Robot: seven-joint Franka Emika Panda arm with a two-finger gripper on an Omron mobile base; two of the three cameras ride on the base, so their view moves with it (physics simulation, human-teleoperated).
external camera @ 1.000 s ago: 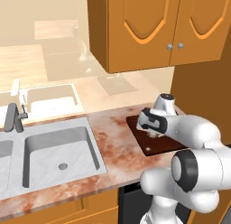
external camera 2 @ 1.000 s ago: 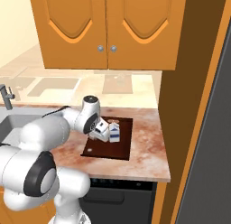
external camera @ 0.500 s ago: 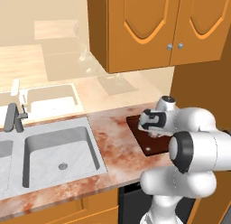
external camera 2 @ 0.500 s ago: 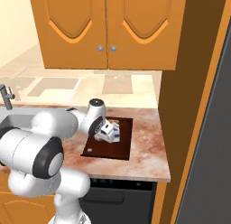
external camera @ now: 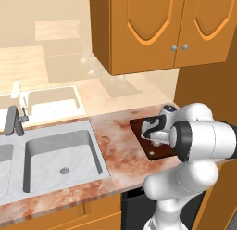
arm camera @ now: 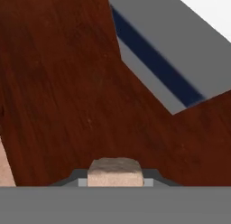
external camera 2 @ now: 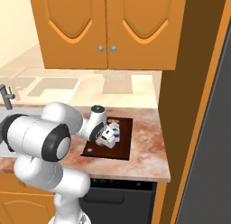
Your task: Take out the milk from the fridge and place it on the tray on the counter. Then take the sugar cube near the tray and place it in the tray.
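The dark brown tray (external camera: 138, 128) (external camera 2: 122, 147) (arm camera: 67, 83) lies on the reddish stone counter (external camera: 115, 145). My gripper (external camera 2: 106, 138) (external camera: 155, 137) hangs low over the tray, shut on the small beige sugar cube (arm camera: 115, 171), which sits between the fingertips just above the board. The milk (external camera 2: 113, 133) stands upright on the tray right beside the gripper. In the hand view the milk (arm camera: 158, 51) shows as a pale grey face with a blue band at the upper right. My own arm hides much of the tray in the left base view.
A steel sink (external camera: 60, 155) with a faucet (external camera: 14, 120) is set into the counter to the left. Orange wall cabinets (external camera 2: 108, 24) hang above. The dark grey fridge side (external camera 2: 212, 151) stands at the right, past a tall wooden panel (external camera 2: 180, 83).
The hand has sunk slightly toward the tray with the cube in it. The arm's elbow has risen. The milk has stayed in place.
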